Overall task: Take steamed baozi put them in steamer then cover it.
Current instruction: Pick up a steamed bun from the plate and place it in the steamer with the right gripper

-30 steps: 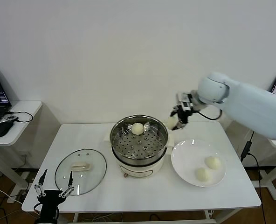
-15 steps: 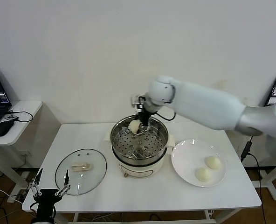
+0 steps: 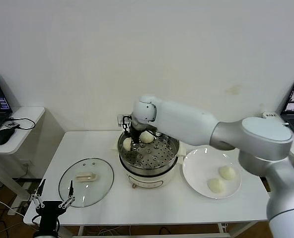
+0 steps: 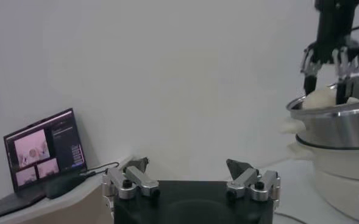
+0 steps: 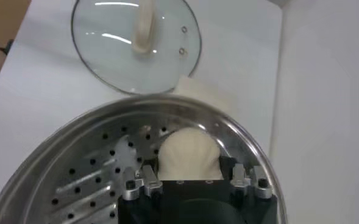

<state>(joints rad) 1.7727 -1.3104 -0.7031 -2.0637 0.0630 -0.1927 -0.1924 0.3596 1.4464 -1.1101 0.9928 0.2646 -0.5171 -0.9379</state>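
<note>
Baozi [image 5: 187,153] sat between the right gripper's [image 5: 191,182] fingers [image 5: 142,180], low over the perforated tray at the left rim of the steamer [image 3: 148,157]. The jaws stood about as wide as the bun, one finger on each flank; whether they pressed it or merely bracketed it could not be told. In the head view that same bun [image 3: 127,143] showed just beside the gripper [image 3: 130,139], and whether it already rested on the tray could not be told either. A second bun [image 3: 146,136] lay on the tray just to the right of the jaws, on the arm's side, near the first. The steel rim curved close round the gripper on its outer side.

Beyond the rim, on the table [image 3: 246,206], the cover [image 3: 86,181] lay flat with its cream handle [image 3: 85,176] up, well apart from the jaws; the right wrist view showed it [image 5: 136,45] just outside the pot wall. On the other side of the pot stood a white plate [image 3: 196,171] with two more buns [image 3: 227,172] [image 3: 215,185] side by side, well apart from the jaws.

The left gripper [image 3: 52,202] hung at the near edge of the table beside the cover, jaws spread wide with nothing between them; its own view [image 4: 191,179] looked across at the pot [image 4: 341,131] and the right gripper [image 4: 328,61] above it. A laptop [image 4: 44,149] stood on a side desk.
</note>
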